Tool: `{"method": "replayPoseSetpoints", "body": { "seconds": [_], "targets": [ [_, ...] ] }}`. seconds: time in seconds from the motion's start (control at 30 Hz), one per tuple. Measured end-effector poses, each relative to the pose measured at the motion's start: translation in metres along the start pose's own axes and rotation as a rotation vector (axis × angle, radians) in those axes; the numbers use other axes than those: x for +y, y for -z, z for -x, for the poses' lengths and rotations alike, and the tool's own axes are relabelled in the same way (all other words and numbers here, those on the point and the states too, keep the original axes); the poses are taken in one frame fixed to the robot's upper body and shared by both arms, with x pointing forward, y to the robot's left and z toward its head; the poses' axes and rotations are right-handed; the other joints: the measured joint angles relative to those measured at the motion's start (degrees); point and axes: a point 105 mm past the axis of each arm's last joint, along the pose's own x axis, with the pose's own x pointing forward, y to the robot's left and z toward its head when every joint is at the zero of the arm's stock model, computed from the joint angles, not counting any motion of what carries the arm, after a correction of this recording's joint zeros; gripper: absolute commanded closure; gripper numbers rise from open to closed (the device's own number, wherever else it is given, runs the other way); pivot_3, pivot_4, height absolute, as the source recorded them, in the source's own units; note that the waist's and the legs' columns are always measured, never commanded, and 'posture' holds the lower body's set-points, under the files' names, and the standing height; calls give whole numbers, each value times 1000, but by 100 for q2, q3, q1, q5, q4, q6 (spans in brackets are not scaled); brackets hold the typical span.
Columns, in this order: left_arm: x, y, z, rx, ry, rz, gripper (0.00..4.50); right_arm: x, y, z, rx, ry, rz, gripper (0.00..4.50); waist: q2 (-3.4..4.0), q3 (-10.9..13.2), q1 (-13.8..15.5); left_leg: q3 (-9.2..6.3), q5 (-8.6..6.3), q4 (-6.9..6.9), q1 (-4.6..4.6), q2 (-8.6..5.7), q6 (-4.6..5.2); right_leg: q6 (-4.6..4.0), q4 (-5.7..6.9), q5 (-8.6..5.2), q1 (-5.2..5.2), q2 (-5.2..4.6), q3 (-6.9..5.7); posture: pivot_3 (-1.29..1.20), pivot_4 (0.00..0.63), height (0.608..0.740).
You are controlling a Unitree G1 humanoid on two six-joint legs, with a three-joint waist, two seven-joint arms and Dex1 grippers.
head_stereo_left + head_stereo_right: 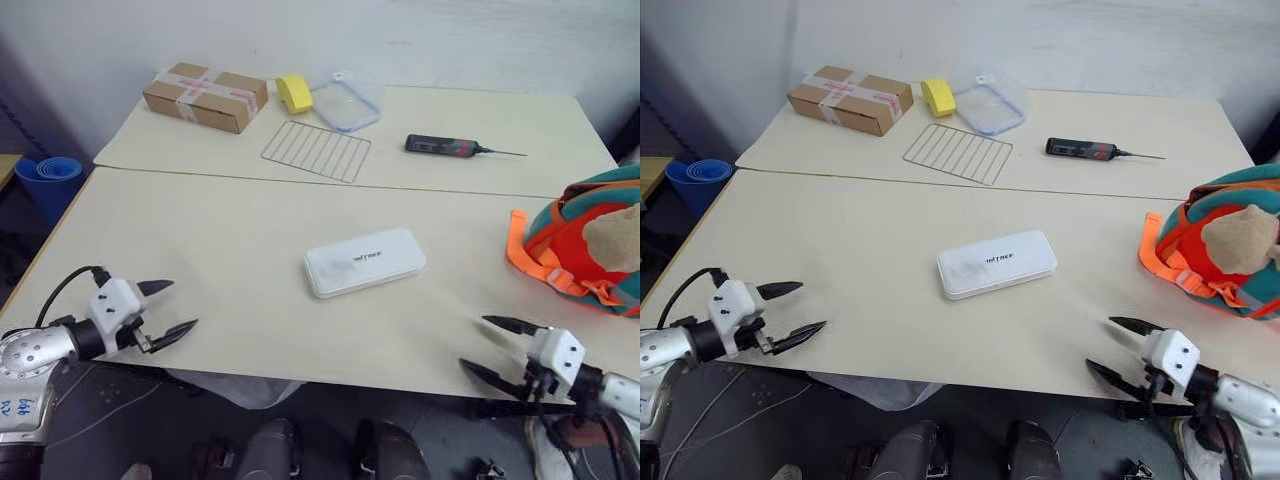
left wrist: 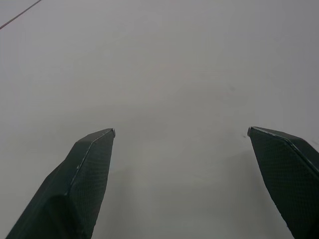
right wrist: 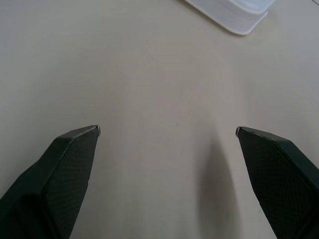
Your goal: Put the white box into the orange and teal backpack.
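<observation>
Tools (image 1: 183,305) (image 1: 483,343) agape, white box (image 1: 364,261) on beige table (image 1: 220,240)

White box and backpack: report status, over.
Left tool and right tool open, empty, low at near table edge. White box flat mid-table, untouched. Orange and teal backpack at right. Path between looks clear.

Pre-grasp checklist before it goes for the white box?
1. White box lies flat on the table, nothing on it: ok.
2. Left gripper open, empty: ok.
3. Right gripper open, empty: ok.
4. Path from either gripper to the box unobstructed: ok.
5. Orange and teal backpack on the table, to the box's right: ok.
6. Backpack opening unzipped: cannot tell.
</observation>
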Motion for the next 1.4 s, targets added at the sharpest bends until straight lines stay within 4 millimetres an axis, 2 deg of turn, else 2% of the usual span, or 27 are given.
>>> {"method": "replayPoseSetpoints", "body": {
  "seconds": [0.13, 0.23, 0.33, 0.4, 0.47, 0.5, 0.53, 0.57, 0.6, 0.63, 0.7, 0.77, 0.87, 1.03, 1.17, 1.4],
  "targets": [
    [-2, -4, 0, -14, 14, 27, 16, -2, -7, -5, -24, 22, -16, 0, 5, 3, -16, 4, 0, -2, 4, 5, -6, 0, 7, 0, -5, 2, 11, 0, 150, 740],
    [-6, -14, -5, -38, 41, 75, 16, -10, -23, -20, -82, 33, -21, 0, 8, 5, -30, 7, 1, 0, 4, 6, -8, 0, 10, 0, -6, 3, 17, 0, 150, 740],
    [-6, -33, -20, -78, 40, 93, 591, -26, -41, -39, -112, 35, -18, 617, 12, 7, -18, 8, 3, 8, 5, 4, -5, 0, 16, 1, -6, 3, 20, 0, 150, 740],
    [-1, -50, -38, -96, 5, 97, 1172, -47, -51, -57, -100, 57, -6, 1244, 10, 9, -3, 8, 7, 17, 2, 1, 0, 1, 29, 1, -7, 3, 20, 0, 150, 740],
    [-4, -60, -49, -94, 19, 87, 1808, -64, -58, -66, -78, 92, 19, 1949, 11, 9, 1, 9, 20, 12, 2, -3, 23, 1, 45, 1, -7, 4, 20, 0, 150, 740],
    [-4, -62, -57, -88, 18, 100, 2130, -77, -55, -72, -38, 115, 32, 2268, 11, 9, -1, 9, 20, 9, 2, -5, 23, 1, 45, 1, -7, 8, 19, 0, 150, 740],
    [-5, -64, -60, -87, 20, 106, 2184, -81, -52, -74, -20, 124, 30, 2342, 12, 9, -2, 9, 20, 10, 0, -6, 23, 1, 46, 1, -7, 11, 19, 0, 150, 740],
    [-11, -69, -70, -95, 42, 113, 2547, -89, -52, -79, 6, 144, 40, 2674, 12, 10, 1, 8, 23, 8, -13, -6, 25, 2, 42, 2, -18, 47, 22, 0, 150, 740],
    [-13, -66, -79, -68, 46, 139, 2711, -97, -40, -83, 64, 159, 33, 2864, 12, 10, -7, 10, 18, 12, -10, 1, 18, 1, 39, 1, -13, 74, 45, 0, 150, 740],
    [-17, -74, -96, -84, 56, 154, 2923, -109, -37, -90, 95, 190, 33, 3092, 22, 18, -9, 17, 26, 15, -20, -5, 31, 10, 27, 6, -16, 74, 45, 0, 150, 740],
    [-32, -84, -118, -103, 105, 173, 3587, -116, -45, -103, 76, 191, 60, 3827, 21, 18, -15, 18, 26, 26, -16, -4, 31, 16, 26, 9, -7, 75, 52, 0, 150, 740],
    [-48, -89, -133, -117, 152, 188, 4162, -114, -52, -115, 44, 165, 77, 4487, 20, 18, -19, 17, 26, 34, -16, 2, 30, 17, 27, 10, -4, 79, 56, 0, 150, 740],
    [-59, -90, -149, -102, 186, 202, 4334, -101, -47, -129, 34, 96, 68, 4497, 20, 19, -30, 17, 33, 38, -16, 10, 21, 17, 31, 10, -4, 85, 57, 0, 150, 740],
    [-62, -97, -157, -116, 192, 204, 4334, -94, -46, -136, 12, 59, 57, 4497, 20, 19, -67, 17, 36, 44, -16, 12, 21, 17, 36, 10, -4, 84, 60, 0, 150, 740],
    [-61, -97, -159, -115, 178, 205, 4334, -87, -47, -130, 5, 22, 49, 4497, 20, 19, -93, 11, 36, 46, -17, 11, 21, 17, 39, 10, -3, 83, 57, 0, 150, 740],
    [-61, -88, -155, -84, 183, 192, 4334, -52, -45, -106, 35, -98, 36, 4497, 20, 19, -87, 13, 33, 47, -14, 12, 21, 17, 38, 10, -2, 80, 61, 0, 150, 740]
  ]
}}
